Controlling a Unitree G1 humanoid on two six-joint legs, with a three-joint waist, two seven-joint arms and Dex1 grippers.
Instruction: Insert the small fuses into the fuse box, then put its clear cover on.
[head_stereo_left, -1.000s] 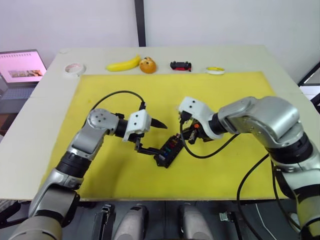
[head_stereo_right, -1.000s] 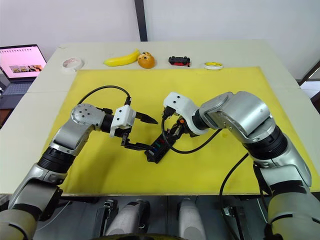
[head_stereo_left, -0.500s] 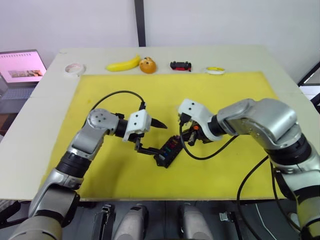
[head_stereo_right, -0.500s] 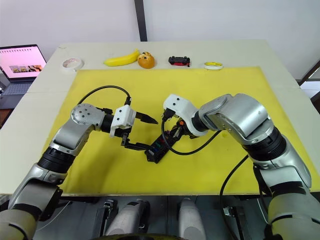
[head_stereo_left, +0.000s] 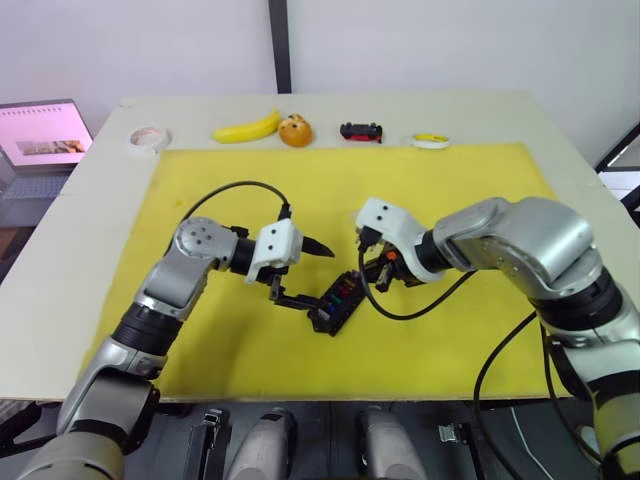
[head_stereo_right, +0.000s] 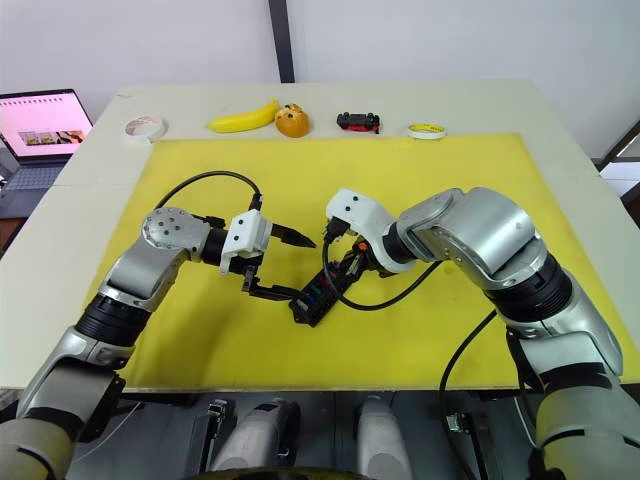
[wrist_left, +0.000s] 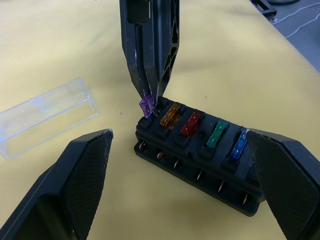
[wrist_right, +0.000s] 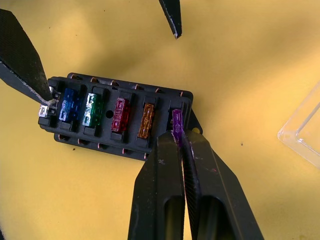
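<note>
Cover (wrist_left: 45, 116) lies beside fuse box (wrist_left: 200, 150), apparently apart.

Lighting: bright, even, from overhead, shadows soft and short beneath the arms on the yellow mat (head_stereo_left: 450, 330); wrist views sharp at centre, nearest dark fingers blurred.

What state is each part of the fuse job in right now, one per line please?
fuse box: on the yellow mat, cover off.
purple fuse: pinched by the right gripper at the end slot, not fully seated.
orange, red, green and blue fuses: seated in their slots.
grey fuse: at the far end slot, a left finger touching it.
left gripper: open, one finger at the box's grey-fuse end, the other clear of it.
clear cover: lying on the mat, apart from the box.
</note>
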